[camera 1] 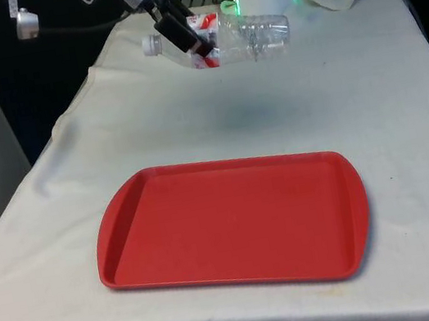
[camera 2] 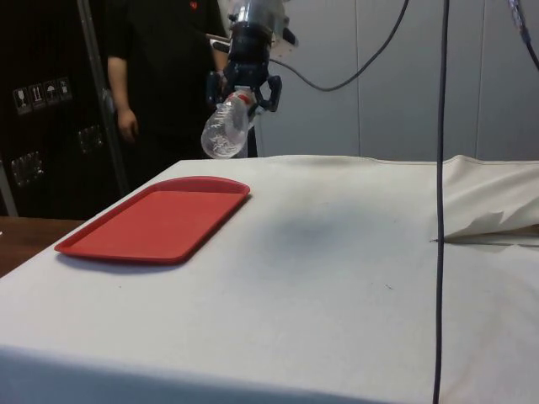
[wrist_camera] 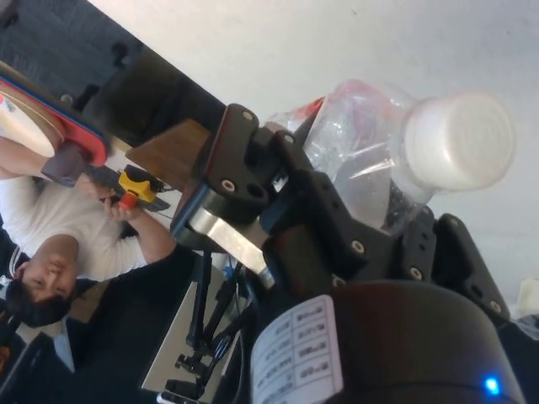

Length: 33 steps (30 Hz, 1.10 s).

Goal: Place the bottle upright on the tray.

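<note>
Side view had the black two-finger end effector clamped on a clear crinkled plastic bottle, tilted in mid-air beyond the flat red plastic tray

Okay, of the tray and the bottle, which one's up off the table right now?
The bottle: it hangs tilted in the tool, held near its neck, while the red tray lies flat on the cloth.

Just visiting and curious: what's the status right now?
Black two-finger gripper shut on clear plastic bottle, gripped near its white cap. Bottle tilted, in the air. Red plastic tray bare. Nothing in the way.
</note>
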Available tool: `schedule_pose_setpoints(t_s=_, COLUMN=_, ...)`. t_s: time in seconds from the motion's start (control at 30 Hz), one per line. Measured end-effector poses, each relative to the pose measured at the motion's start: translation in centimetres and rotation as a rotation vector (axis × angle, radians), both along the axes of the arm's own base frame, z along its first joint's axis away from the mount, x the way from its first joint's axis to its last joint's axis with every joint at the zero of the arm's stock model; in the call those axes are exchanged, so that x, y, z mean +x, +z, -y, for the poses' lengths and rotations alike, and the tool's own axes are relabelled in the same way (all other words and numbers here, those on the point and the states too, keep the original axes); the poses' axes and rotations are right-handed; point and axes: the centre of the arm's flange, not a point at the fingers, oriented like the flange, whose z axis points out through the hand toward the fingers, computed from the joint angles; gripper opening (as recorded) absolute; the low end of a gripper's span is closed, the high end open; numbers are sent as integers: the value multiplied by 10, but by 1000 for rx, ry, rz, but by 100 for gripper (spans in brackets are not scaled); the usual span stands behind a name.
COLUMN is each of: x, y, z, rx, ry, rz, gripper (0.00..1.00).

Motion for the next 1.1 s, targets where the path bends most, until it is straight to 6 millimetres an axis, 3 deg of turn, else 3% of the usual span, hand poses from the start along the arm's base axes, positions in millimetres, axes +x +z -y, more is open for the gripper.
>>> schedule_pose_setpoints(t_s=1.1, x=49, y=36, z=-17, rx=-84, ry=-82, rz=31, gripper=14)
